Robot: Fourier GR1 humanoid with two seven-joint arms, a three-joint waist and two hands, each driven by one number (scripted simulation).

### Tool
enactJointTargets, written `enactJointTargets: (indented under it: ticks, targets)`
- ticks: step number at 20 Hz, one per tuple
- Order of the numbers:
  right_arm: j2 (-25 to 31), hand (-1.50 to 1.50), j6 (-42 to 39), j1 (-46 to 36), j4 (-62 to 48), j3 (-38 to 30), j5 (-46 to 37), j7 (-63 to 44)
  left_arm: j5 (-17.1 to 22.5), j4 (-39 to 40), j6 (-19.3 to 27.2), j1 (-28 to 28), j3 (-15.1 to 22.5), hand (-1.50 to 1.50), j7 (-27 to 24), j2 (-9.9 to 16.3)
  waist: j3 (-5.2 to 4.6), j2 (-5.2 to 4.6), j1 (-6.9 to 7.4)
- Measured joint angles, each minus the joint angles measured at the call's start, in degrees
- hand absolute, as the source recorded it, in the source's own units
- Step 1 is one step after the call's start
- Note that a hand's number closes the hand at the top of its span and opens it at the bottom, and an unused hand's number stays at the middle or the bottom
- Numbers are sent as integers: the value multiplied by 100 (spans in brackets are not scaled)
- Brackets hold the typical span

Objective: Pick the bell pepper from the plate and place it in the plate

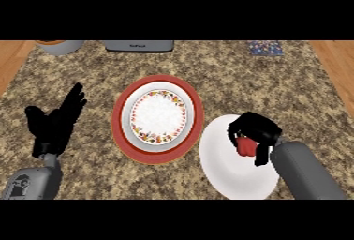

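A red bell pepper (245, 146) sits over the plain white plate (224, 166) at the lower right. My right hand (254, 129) is curled round the pepper from above and hides much of it. To the left lies a red-rimmed plate (158, 116) with a white floral centre, with nothing on it. At the left side my left hand (56, 123) stays open with fingers up, away from both plates.
Along the back edge stand a grey pot (61, 45) at the left, a grey appliance (139, 45) in the middle and a small patterned item (266, 48) at the right. Wooden floor shows past both side edges of the granite counter (276, 89).
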State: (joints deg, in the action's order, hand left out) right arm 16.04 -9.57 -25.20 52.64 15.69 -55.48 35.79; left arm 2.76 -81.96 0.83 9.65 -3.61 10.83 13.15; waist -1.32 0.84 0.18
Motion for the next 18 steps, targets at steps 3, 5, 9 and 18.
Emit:
enactJointTargets:
  ticks: [3, 5, 9, 18]
  targets:
    - [-634, 150, -40, -139, 48, 90, -23, -1082, -22, 18, -24, 35, 64, 0, -12, -32, -11, -6, 127]
    - [-902, 150, -38, -216, 54, 93, 50, -1675, -22, 12, -59, 65, 111, 0, -21, -53, 4, -29, 250]
    - [-1310, 150, 320, -448, 173, 125, 231, -2912, -26, 37, -120, 124, 199, 0, -5, -92, 70, -53, 464]
    - [-1571, 150, 2062, -1533, 800, 460, -115, -5634, -85, 148, -186, 291, 378, 0, 43, -179, 101, 8, 716]
